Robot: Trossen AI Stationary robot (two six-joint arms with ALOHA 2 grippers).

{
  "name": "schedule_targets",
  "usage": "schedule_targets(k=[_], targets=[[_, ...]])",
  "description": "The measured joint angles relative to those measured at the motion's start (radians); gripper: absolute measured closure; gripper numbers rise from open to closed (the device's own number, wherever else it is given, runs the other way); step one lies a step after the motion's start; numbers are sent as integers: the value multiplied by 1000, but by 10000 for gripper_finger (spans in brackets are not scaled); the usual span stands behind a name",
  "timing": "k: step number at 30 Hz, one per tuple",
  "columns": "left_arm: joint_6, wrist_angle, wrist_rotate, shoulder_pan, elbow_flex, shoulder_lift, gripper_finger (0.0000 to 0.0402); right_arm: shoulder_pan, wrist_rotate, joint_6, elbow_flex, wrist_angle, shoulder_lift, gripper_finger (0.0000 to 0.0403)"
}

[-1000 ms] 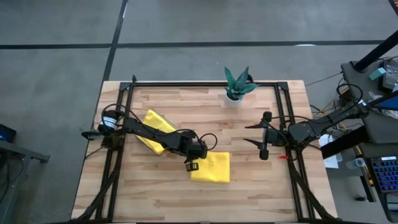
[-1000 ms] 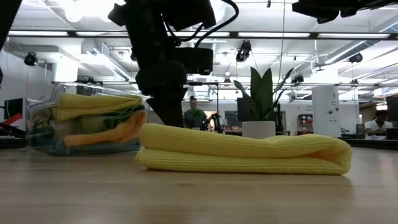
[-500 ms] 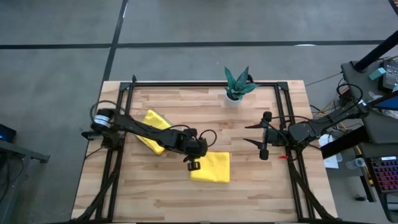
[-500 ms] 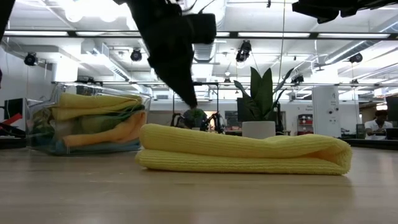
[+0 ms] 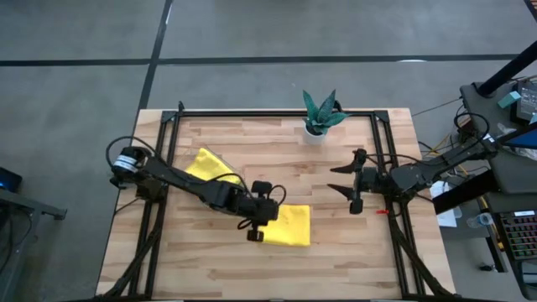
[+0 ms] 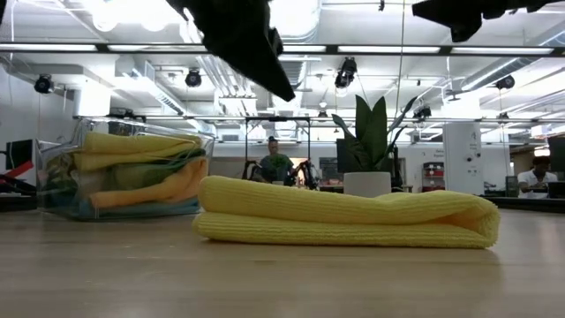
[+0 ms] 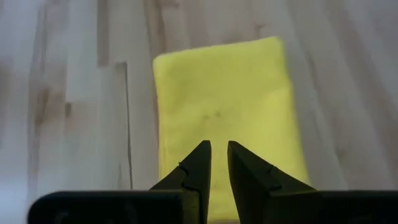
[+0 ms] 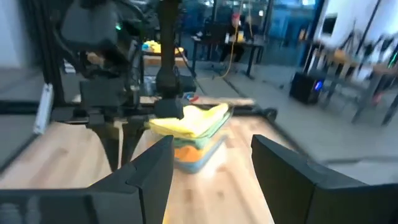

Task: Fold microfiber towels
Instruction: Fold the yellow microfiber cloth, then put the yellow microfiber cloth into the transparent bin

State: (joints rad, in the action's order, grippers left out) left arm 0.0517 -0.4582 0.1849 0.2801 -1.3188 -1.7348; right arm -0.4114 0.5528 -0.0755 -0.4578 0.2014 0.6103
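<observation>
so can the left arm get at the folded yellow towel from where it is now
Probably yes. The left claw hangs well above the left edge of the folded yellow towel, nearly shut and holding nothing, with nothing between them. The right claw waits well off to the side.

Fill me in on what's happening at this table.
A two-armed robot is folding microfiber towels. The left gripper hovers well above the edge of a folded yellow towel lying on the wooden table, fingers nearly together and holding nothing. The right gripper waits open at the right side. A clear tray already holds other folded towels.
</observation>
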Motion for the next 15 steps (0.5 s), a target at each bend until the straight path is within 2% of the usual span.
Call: schedule_targets(k=[9, 15], targets=[[-128, 6, 0, 80, 17, 47, 362, 0, -4, 570, -1, -43, 132, 197], [-168, 6, 1, 111, 22, 67, 362, -1, -103, 849, -34, -63, 292, 197]])
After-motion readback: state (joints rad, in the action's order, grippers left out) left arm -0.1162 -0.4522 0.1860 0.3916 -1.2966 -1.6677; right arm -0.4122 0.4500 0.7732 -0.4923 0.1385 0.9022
